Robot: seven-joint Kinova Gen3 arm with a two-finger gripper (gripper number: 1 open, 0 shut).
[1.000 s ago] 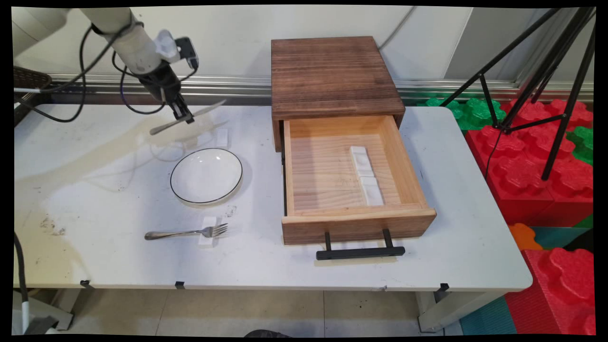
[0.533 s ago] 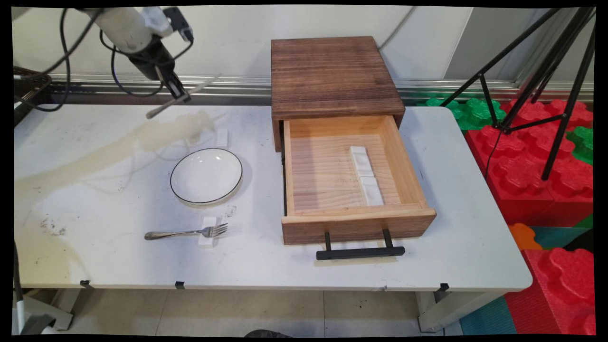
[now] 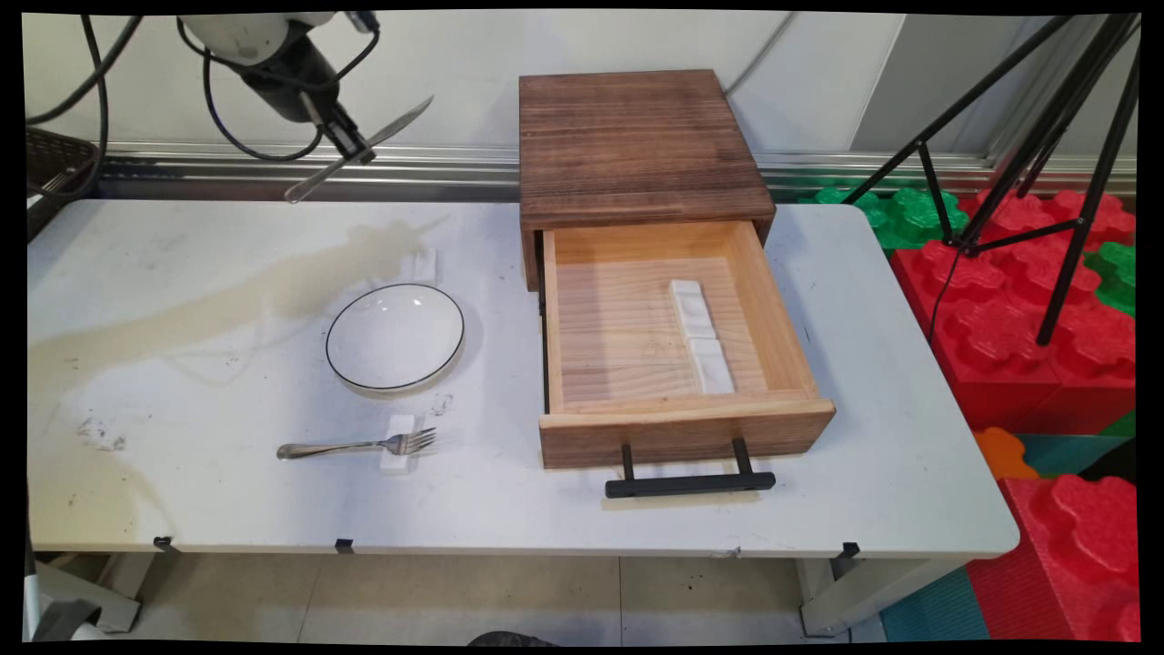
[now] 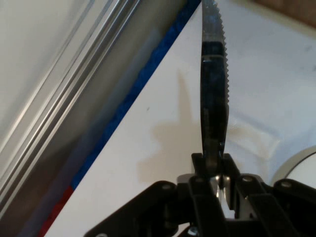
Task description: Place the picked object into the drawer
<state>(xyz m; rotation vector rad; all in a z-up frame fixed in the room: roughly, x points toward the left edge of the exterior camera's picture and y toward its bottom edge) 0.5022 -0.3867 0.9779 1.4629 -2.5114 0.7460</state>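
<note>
The claw [image 3: 350,146] is hanging high above the tabletop's [image 3: 182,273] far left part, its fingers pinching a table knife [image 3: 359,148] near the middle of its length. The knife is silver-coloured metal, long and slim. In the main view it is lying aslant in the air, one end pointing up and to the right toward the wall, the other end sloping down and left. In the hand view the blade [image 4: 213,74] is rising straight up from between the fingers [image 4: 198,170], dark and reflective, with a row of small teeth running along its right edge. The knife is touching nothing but the claw and is well clear of the tabletop.

Below it, near the tabletop's far edge, a small white rest [image 3: 424,264] is lying. Nearer the middle a round white plate [image 3: 396,337] with a thin dark rim is sitting. Toward the near edge a metal fork [image 3: 356,445] is lying with its tines propped on another small white rest [image 3: 398,443]. To the right of the plate a dark wooden box [image 3: 637,146] is standing with its pale drawer [image 3: 677,428] pulled out toward the near edge; two white rests [image 3: 700,335] are lying end to end inside the drawer, and a black handle [image 3: 689,484] is jutting from its front.
</note>
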